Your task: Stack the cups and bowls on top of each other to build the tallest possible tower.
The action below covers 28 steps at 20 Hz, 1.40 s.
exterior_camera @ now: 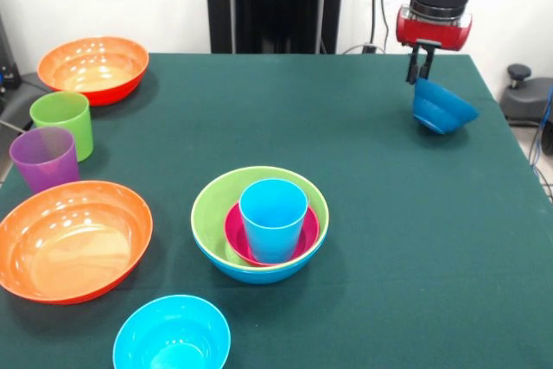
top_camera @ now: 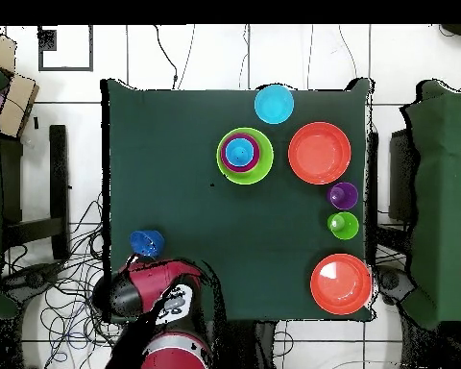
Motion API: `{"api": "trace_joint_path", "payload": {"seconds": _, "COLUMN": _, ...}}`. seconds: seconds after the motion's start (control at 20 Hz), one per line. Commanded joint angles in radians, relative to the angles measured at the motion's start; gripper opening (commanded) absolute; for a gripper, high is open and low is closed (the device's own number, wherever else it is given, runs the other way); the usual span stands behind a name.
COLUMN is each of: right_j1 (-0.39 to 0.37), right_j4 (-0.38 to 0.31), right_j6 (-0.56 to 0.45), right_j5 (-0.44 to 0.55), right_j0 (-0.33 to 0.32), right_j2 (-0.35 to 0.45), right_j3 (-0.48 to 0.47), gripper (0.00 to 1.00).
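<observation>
The light, glossy, probably slippery dark blue bowl [exterior_camera: 443, 108] is held tilted by its rim, seemingly pinched in the claw [exterior_camera: 420, 69].

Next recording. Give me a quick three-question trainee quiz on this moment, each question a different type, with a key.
1. True or false: the gripper holds the dark blue small bowl by its rim, tilted.
2. What stands inside the magenta small bowl on the tower? A) purple cup B) light blue cup C) lime green cup
3. How many large orange bowls sit on the table outside the tower?

Key:
1. True.
2. B, the light blue cup; the magenta bowl sits in the lime green large bowl, itself in the blue large bowl.
3. Two: one and another.
</observation>
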Motion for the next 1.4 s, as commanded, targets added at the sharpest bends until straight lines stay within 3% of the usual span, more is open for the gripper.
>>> {"api": "trace_joint_path", "payload": {"seconds": 0.05, "right_j1": -0.07, "right_j4": 0.043, "right_j6": 0.014, "right_j5": 0.197, "right_j0": -0.058, "right_j2": 0.131, "right_j3": -0.041, "gripper": 0.0}}
{"api": "trace_joint_path", "payload": {"seconds": 0.3, "right_j1": -0.185, "right_j4": 0.057, "right_j6": -0.019, "right_j5": 0.361, "right_j0": -0.09, "right_j2": 0.158, "right_j3": -0.045, "gripper": 0.0}}
{"api": "trace_joint_path", "payload": {"seconds": 0.55, "right_j1": -0.238, "right_j4": 0.066, "right_j6": -0.041, "right_j5": 0.407, "right_j0": -0.15, "right_j2": 0.215, "right_j3": -0.012, "gripper": 0.0}}
{"api": "trace_joint_path", "payload": {"seconds": 0.9, "right_j1": -0.238, "right_j4": 0.047, "right_j6": -0.053, "right_j5": 0.42, "right_j0": -0.19, "right_j2": 0.241, "right_j3": -0.02, "gripper": 0.0}}
{"api": "trace_joint_path", "payload": {"seconds": 1.15, "right_j1": -0.175, "right_j4": -0.007, "right_j6": -0.132, "right_j5": 0.43, "right_j0": -0.261, "right_j2": 0.261, "right_j3": -0.092, "gripper": 0.0}}
{"api": "trace_joint_path", "payload": {"seconds": 1.4, "right_j1": -0.179, "right_j4": -0.029, "right_j6": -0.166, "right_j5": 0.45, "right_j0": -0.3, "right_j2": 0.297, "right_j3": -0.094, "gripper": 0.0}}
